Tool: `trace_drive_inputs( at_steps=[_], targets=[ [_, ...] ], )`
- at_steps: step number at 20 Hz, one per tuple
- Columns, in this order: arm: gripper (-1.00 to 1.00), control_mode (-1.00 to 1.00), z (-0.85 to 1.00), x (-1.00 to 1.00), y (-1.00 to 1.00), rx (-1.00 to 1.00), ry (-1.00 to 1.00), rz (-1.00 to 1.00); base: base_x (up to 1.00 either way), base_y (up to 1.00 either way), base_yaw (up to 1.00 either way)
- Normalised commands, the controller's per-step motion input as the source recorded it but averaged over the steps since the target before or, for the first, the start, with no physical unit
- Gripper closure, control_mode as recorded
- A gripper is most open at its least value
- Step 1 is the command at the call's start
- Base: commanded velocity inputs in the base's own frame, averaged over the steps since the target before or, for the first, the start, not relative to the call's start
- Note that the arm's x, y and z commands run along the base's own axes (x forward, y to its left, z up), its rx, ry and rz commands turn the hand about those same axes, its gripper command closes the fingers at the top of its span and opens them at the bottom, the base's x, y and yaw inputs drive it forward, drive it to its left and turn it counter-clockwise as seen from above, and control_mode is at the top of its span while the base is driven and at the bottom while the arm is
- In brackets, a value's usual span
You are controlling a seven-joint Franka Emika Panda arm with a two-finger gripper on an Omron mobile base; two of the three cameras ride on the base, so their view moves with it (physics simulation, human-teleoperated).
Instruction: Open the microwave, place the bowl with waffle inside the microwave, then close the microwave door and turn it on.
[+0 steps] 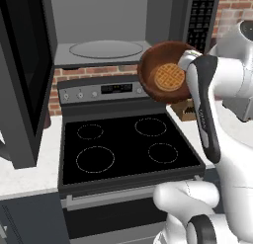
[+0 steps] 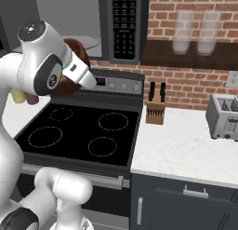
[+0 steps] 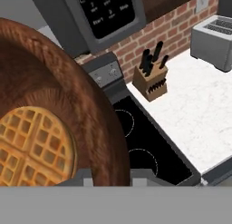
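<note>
The arm [image 1: 205,114] lifts the tilted bowl [image 1: 163,72] (tool [image 3: 111,175] grasping its rim) above the stove [image 1: 123,144].

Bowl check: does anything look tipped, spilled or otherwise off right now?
Yes. The bowl is held steeply tilted above the stove, its inside facing the left base camera. The waffle sits against the bowl's inner wall, nothing spilled. The microwave door stands open.

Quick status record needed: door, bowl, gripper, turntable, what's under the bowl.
microwave door: swung open to the left
turntable: bare, inside the microwave
bowl: lifted in front of the opening, tilted, not yet inside
waffle: in the bowl
gripper: clamped on the bowl's rim
below bowl: stove
</note>
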Motion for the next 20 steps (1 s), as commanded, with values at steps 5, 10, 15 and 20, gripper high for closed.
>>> trace_drive_inputs(
  at_steps=[5,10,15,20],
  targets=[
    [1.0,-1.0,0.27,0.05,0.92,0.0,0.01,0.0,0.0,0.0,0.0],
    [1.0,-1.0,0.37,0.07,0.73,0.06,-0.01,-0.09,0.0,0.0,0.0],
    [1.0,-1.0,0.46,0.08,0.38,0.14,-0.05,-0.17,0.0,0.0,0.0],
    [1.0,-1.0,0.11,0.39,0.19,0.15,0.0,-0.19,0.0,0.0,0.0]
  ],
)
